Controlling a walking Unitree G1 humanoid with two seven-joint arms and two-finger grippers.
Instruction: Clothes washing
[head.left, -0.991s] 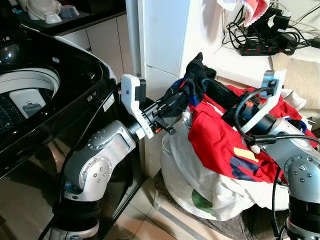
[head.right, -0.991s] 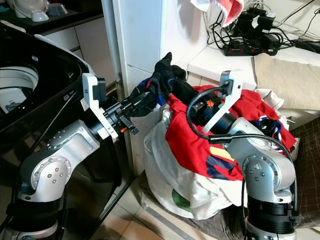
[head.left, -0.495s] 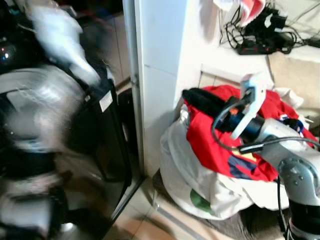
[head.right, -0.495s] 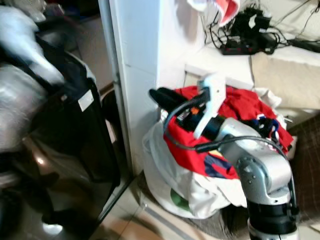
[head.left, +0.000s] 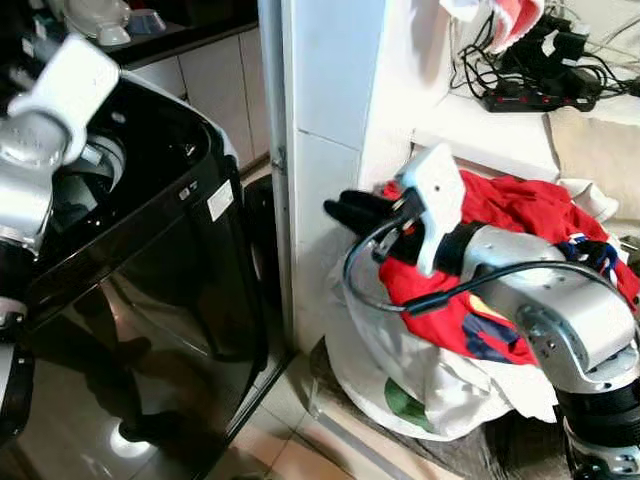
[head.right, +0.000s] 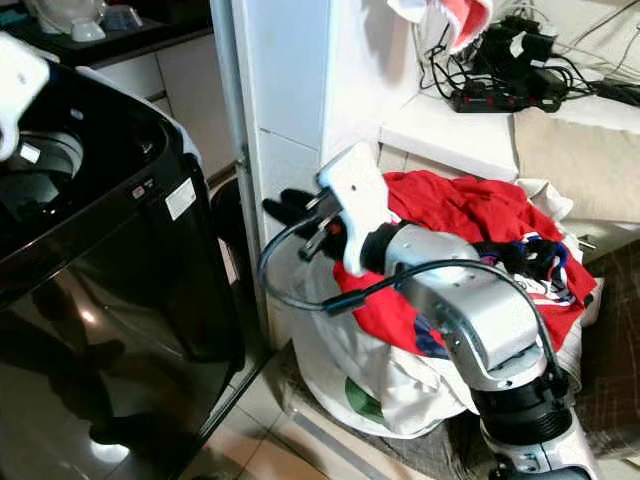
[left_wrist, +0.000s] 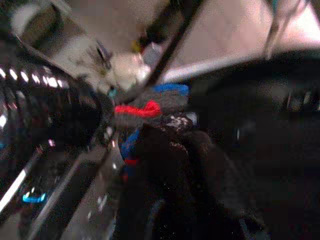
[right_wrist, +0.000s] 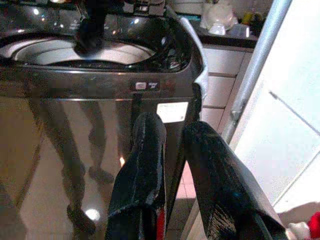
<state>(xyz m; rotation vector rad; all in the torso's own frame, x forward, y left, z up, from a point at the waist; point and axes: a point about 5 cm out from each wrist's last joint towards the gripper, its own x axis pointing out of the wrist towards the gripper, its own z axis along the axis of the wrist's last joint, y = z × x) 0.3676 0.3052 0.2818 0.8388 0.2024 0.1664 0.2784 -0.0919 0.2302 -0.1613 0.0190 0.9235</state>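
Dark garment (left_wrist: 165, 190), blue and red trim: pinched in the left end effector (right_wrist: 92, 30), hanging just below its fingers over the open drum of the black washing machine (head.left: 150, 260). Red clothes (head.left: 520, 215), heaped in a white bag (head.left: 400, 370): just behind the right end effector (head.left: 350, 212). Right fingers (right_wrist: 145, 165) narrowly parted, holding nothing, pointing at the washing machine.

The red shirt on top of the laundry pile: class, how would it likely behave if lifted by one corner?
The red shirt lies creased and draped over the white bag, so it is probably floppy and would hang down. It looks thin, so likely light. Being tangled with the other clothes, it may drag them along.
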